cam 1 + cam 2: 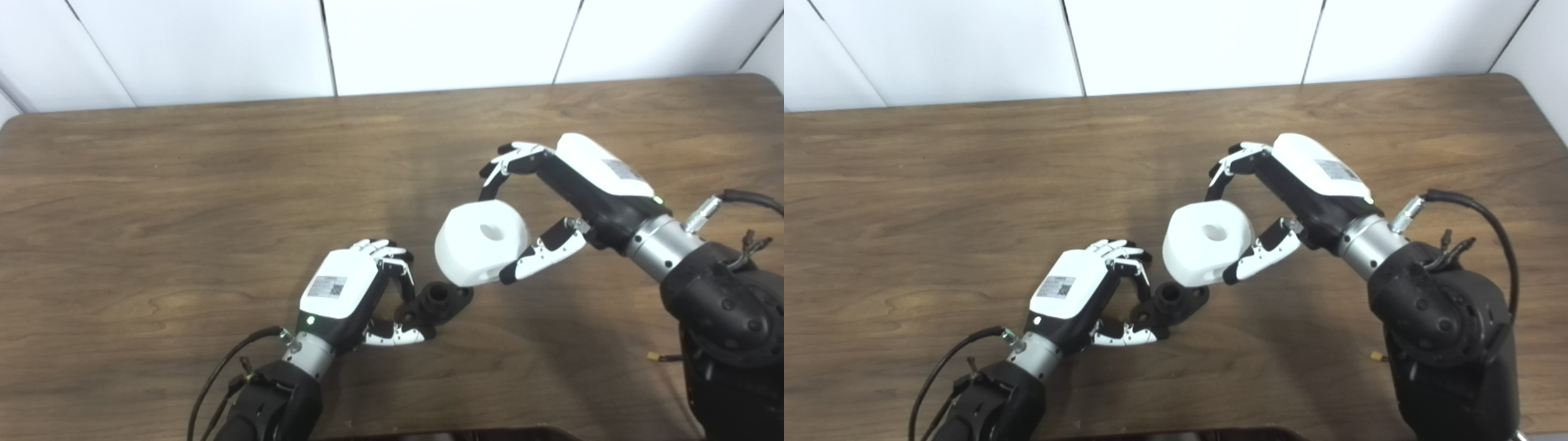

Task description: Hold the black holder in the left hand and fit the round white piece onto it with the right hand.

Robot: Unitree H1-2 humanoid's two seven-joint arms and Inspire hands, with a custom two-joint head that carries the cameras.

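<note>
The black holder (436,303) is a flat base with a short round post, low over the wooden table (184,202). My left hand (361,288) is shut on its left end, fingers above and thumb below. The round white piece (482,242) has a hole in its middle and hangs just right of and above the holder's post. My right hand (551,202) is shut on the piece, fingers over its far side and thumb (539,252) under its near right edge. The piece's lower edge nearly touches the holder (1171,301).
A white panelled wall (429,43) runs behind the table's far edge. Cables (226,367) trail from my left forearm, and a cable (750,199) loops off my right forearm. A dark edge (459,433) shows at the bottom of the picture.
</note>
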